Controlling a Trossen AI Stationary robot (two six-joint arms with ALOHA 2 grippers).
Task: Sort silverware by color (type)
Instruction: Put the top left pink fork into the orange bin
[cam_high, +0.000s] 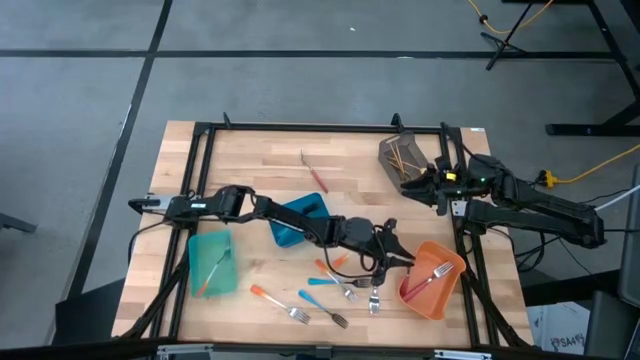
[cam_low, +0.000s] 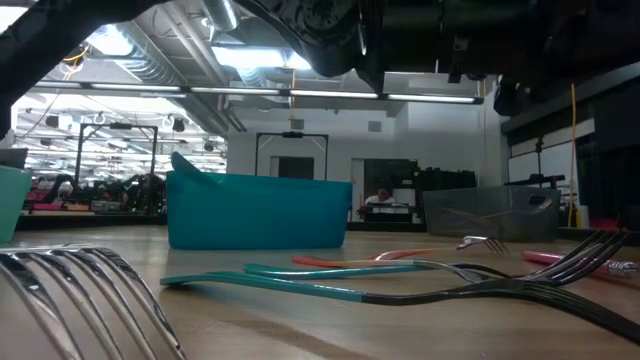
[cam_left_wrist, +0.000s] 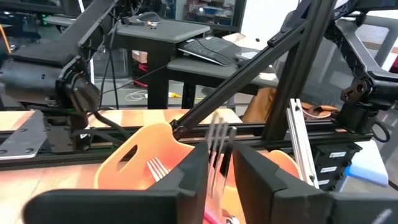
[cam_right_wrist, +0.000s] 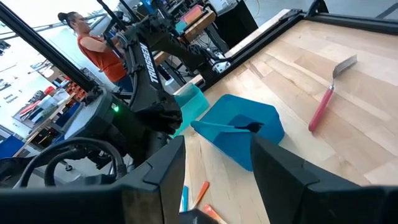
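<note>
My left gripper (cam_left_wrist: 222, 171) is opening to let go of a silver-headed fork (cam_left_wrist: 218, 138) at the left edge of the orange bin (cam_high: 432, 280), where it also shows in the high view (cam_high: 402, 256). The orange bin holds another fork (cam_left_wrist: 156, 167). Several loose forks with orange and blue handles (cam_high: 330, 290) lie flat near the table's near edge. A pink-handled utensil (cam_high: 316, 176) lies toward the far edge. My right gripper (cam_right_wrist: 217, 186) is open and hovers near the grey bin (cam_high: 400, 155), which holds gold pieces. My left gripper releases the fork from between its two fingers. The tines point up between the fingertips over the orange bin. The fingers reach level from the table's left. The handle shows below the fingers.
A teal bin (cam_high: 212, 262) with an orange-handled piece stands near left, and a blue bin (cam_high: 300, 220) stands mid-table under my left arm. Black frame rails (cam_high: 466, 240) run along the table's sides. A person (cam_right_wrist: 93, 43) stands beyond the table. Bare wood lies at the far left.
</note>
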